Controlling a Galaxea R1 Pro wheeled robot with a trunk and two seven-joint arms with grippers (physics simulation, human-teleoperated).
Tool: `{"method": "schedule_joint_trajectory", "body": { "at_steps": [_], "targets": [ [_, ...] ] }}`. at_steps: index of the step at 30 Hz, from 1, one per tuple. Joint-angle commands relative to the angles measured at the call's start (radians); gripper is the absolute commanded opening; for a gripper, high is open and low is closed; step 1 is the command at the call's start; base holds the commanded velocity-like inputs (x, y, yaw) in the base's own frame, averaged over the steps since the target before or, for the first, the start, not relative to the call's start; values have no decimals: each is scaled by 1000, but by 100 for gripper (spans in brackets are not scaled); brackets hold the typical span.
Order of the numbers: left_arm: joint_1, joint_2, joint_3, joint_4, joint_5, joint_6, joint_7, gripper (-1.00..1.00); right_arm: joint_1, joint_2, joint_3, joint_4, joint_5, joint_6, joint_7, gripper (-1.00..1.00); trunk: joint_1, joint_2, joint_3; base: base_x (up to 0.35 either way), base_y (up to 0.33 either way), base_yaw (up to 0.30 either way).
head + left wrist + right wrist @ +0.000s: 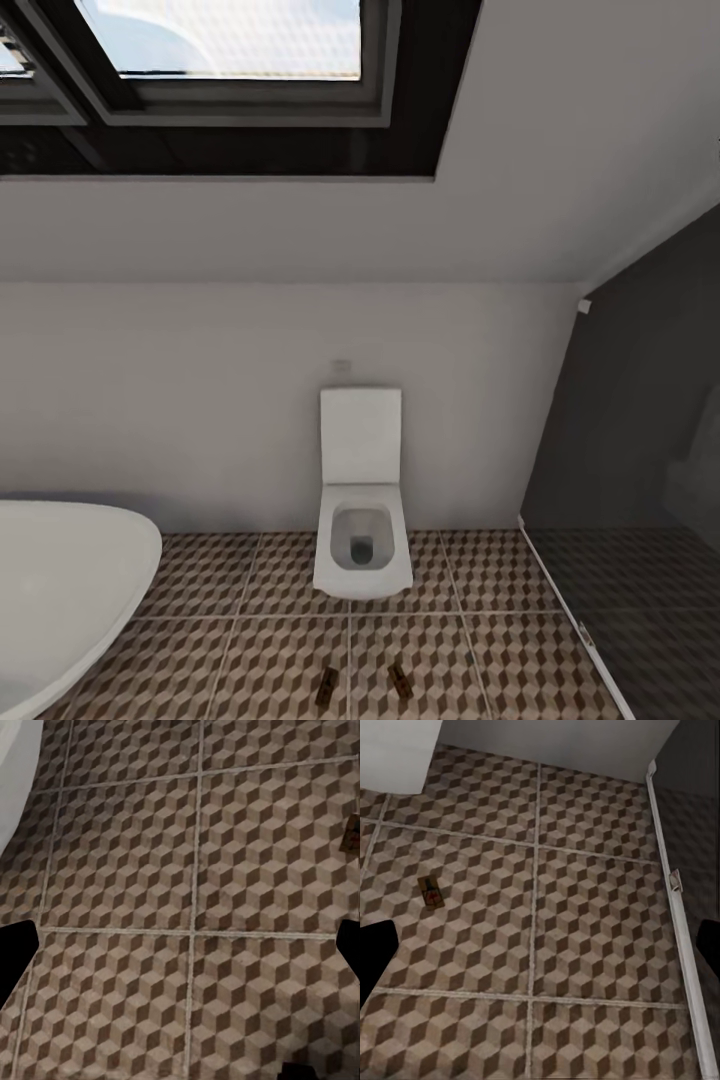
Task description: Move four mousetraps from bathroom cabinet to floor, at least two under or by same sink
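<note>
So here the head view has two mousetraps lying flat on the bathroom floor, side by side with a small gap between them, both sitting just in front of the white toilet. The curved white tub edge is off to the left, and a dark glass shower panel stands at the right. The left gripper has its two dark fingertips spread wide at the frame edges with nothing but cube-pattern tile between them, so it's open and empty; a sliver of a mousetrap peeks in out beyond the far fingertip, well clear of the gripper. The right gripper looks the same, fingertips far apart and holding nothing, hovering over the tiles. One mousetrap lies ahead of it, off toward one fingertip's side, not touching it.
</note>
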Motion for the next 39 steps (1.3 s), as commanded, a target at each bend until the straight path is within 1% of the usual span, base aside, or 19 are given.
{"method": "schedule_joint_trajectory", "body": {
  "at_steps": [1,2,4,8,11,16,21,22,27,33,35,39],
  "targets": [
    [0,-1,-6,2,-3,10,5,100,0,0,9,0,-13,-2,-3,100,0,-1,1,0,0,-32],
    [0,-1,-6,2,-3,30,6,100,1,0,9,1,-25,0,-4,100,0,-1,3,0,0,-46],
    [1,-1,-6,2,-3,45,7,100,3,-1,9,1,-39,4,-4,100,0,-1,6,0,0,-54],
    [1,-1,-6,1,-3,61,8,100,14,0,10,1,-63,29,-4,100,0,-1,13,0,0,-65],
    [1,-1,-6,1,-3,68,8,100,21,0,10,1,-75,64,-3,100,0,-1,18,0,0,-72],
    [1,-1,-6,0,-3,71,8,100,25,3,11,0,-81,109,-1,100,0,-1,26,0,0,-57],
    [1,-2,-6,0,-3,73,8,100,26,19,12,-1,-82,160,2,100,0,-1,30,0,0,-17],
    [1,-4,-6,0,-3,73,8,100,26,27,12,-3,-81,178,2,100,0,-1,30,0,0,-7],
    [1,-14,-5,0,-3,81,9,100,26,37,12,-5,-81,202,2,100,0,-1,31,0,0,-4],
    [1,-20,-5,0,-3,134,9,100,27,41,12,-7,-81,211,7,100,0,-1,28,0,0,0],
    [1,-21,-5,0,-3,168,9,100,27,42,12,-7,-81,212,8,100,0,-1,26,0,0,0],
    [1,-21,-5,0,-3,197,8,100,27,42,12,-7,-81,213,8,100,0,-1,21,0,0,0]
  ]
}}
